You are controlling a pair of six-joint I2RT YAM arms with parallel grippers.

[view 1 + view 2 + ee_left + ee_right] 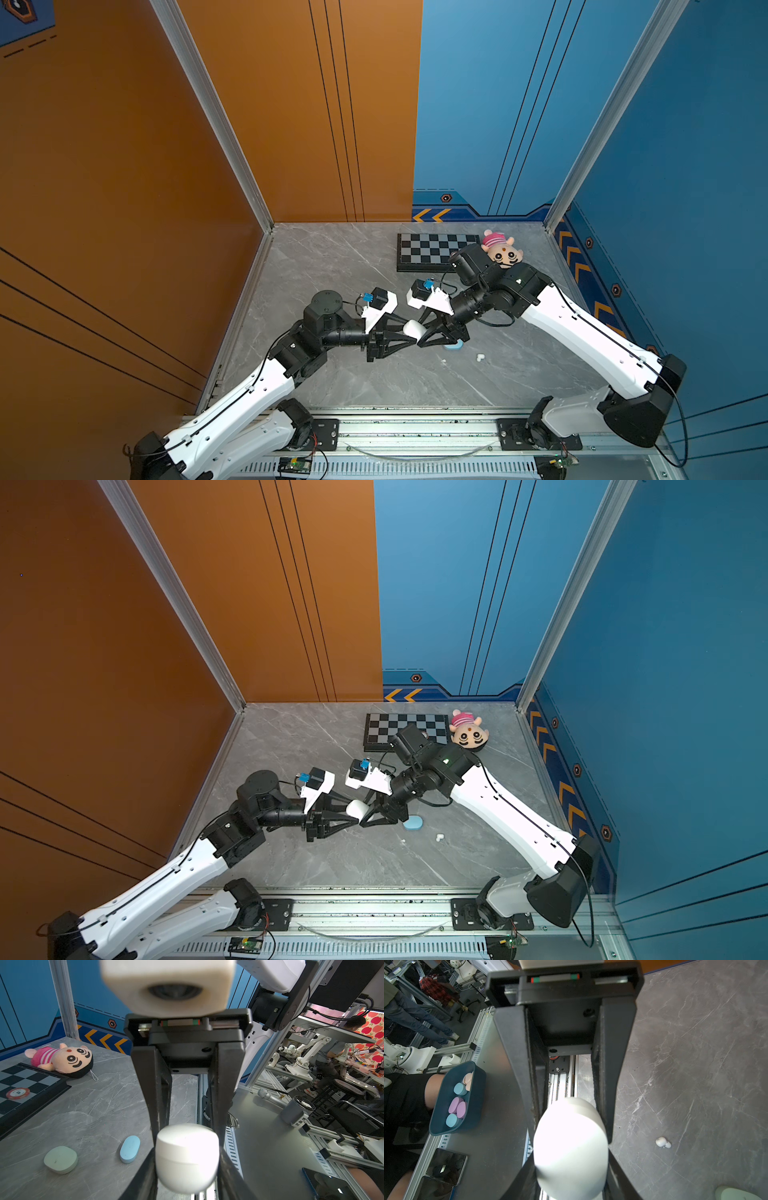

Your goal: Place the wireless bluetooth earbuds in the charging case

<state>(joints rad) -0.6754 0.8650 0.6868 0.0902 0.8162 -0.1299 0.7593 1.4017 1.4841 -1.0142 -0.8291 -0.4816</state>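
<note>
1. Your left gripper (409, 332) and right gripper (421, 333) both pinch the white oval plastic charging case (187, 1157) above the grey marble table (332, 270).
2. Two tiny white earbuds lie on it, well apart.

Right hand (573, 1138) clasps white case (571, 1159); white earbuds lie apart.

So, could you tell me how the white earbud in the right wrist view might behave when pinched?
The white earbud looks tiny, rounded and glossy, so it would probably slip or roll from a loose pinch. It lies free on the smooth table, so a nudge likely skids it.
</note>
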